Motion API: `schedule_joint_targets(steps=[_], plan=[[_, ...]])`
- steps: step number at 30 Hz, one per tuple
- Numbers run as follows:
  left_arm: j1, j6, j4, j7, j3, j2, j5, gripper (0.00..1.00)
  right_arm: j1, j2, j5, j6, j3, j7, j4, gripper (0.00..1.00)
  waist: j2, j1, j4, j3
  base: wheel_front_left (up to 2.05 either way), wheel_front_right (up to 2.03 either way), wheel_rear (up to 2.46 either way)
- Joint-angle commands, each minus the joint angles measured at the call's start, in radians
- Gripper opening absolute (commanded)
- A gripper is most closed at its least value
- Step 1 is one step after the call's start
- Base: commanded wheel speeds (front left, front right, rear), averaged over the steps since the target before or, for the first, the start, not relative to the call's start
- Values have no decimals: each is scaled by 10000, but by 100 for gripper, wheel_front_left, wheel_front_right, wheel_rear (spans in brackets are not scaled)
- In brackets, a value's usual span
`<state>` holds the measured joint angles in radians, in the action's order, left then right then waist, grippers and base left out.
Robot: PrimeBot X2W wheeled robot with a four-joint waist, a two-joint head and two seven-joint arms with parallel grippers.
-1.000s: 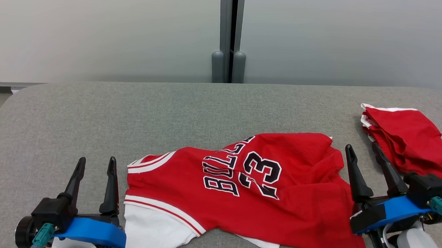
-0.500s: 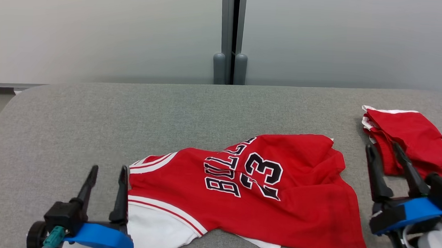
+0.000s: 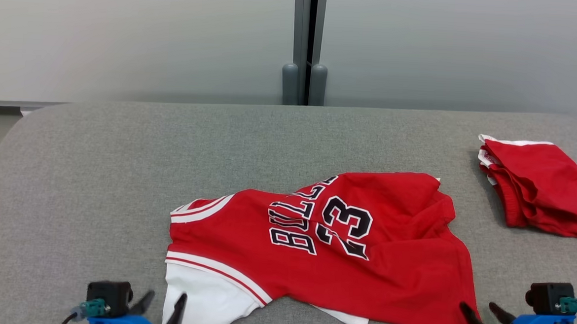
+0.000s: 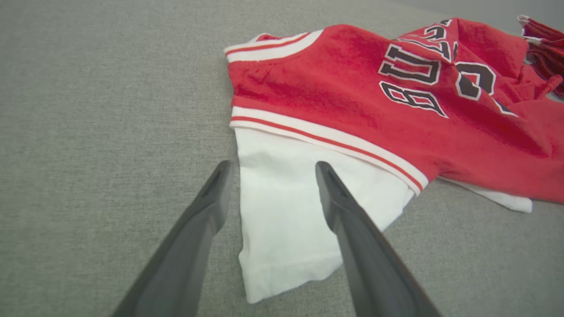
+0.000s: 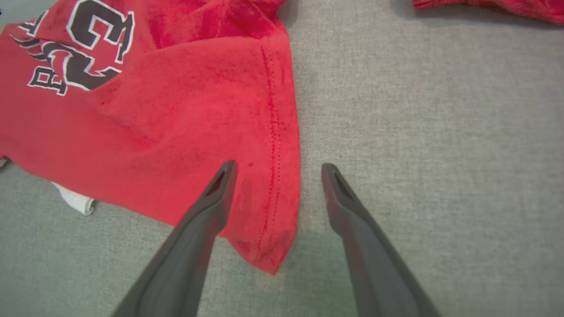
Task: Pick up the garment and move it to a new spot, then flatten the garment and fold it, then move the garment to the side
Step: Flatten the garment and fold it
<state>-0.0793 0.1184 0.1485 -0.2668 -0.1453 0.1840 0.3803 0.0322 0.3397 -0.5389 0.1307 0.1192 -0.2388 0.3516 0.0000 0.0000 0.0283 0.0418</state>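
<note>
The garment [image 3: 324, 243] is a red jersey with black "BULLS 23" lettering and a white sleeve [image 4: 282, 207], lying crumpled on the grey padded table [image 3: 120, 163]. My left gripper [image 3: 167, 298] is low at the front left and open. In the left wrist view, the left gripper [image 4: 273, 166] straddles the white sleeve's left edge, with one finger on each side of it. My right gripper [image 3: 477, 306] is open at the front right. In the right wrist view, the right gripper [image 5: 278, 167] straddles the jersey's red hem corner [image 5: 269, 246]. Neither holds anything.
A second red garment [image 3: 534, 185] with white trim lies folded at the table's right edge. A grey wall with a vertical post [image 3: 307, 44] stands behind the table. The table's rounded left corner [image 3: 18, 128] is at the far left.
Both grippers have dropped toward the bottom of the head view, nearer the jersey's front corners. The right one has left the second red garment. The camera has shifted slightly.
</note>
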Motion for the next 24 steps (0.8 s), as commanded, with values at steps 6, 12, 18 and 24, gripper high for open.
schedule_joint_targets(steps=[6, 12, 18, 24], plan=[[-667, -236, -650, -1988, -269, 157, 453, 100, -299, -232, -180, 1, -38, -1032, 197, 100, 0, 0, -87, 238, 0, 0, 0], [-755, -393, -384, -2808, -325, 137, 760, 100, -271, -552, -82, -1, -73, -1644, 504, 100, 0, 0, -139, 334, 0, 0, 0], [-544, -823, -40, -2562, -129, 178, 554, 100, -284, -774, -79, 2, 159, -1920, 546, 100, 0, 0, -142, 311, 0, 0, 0], [-728, -731, -16, -2998, -268, 224, 730, 100, -427, -827, -297, 15, 464, -2206, 560, 100, 0, 0, -110, 303, 0, 0, 0]])
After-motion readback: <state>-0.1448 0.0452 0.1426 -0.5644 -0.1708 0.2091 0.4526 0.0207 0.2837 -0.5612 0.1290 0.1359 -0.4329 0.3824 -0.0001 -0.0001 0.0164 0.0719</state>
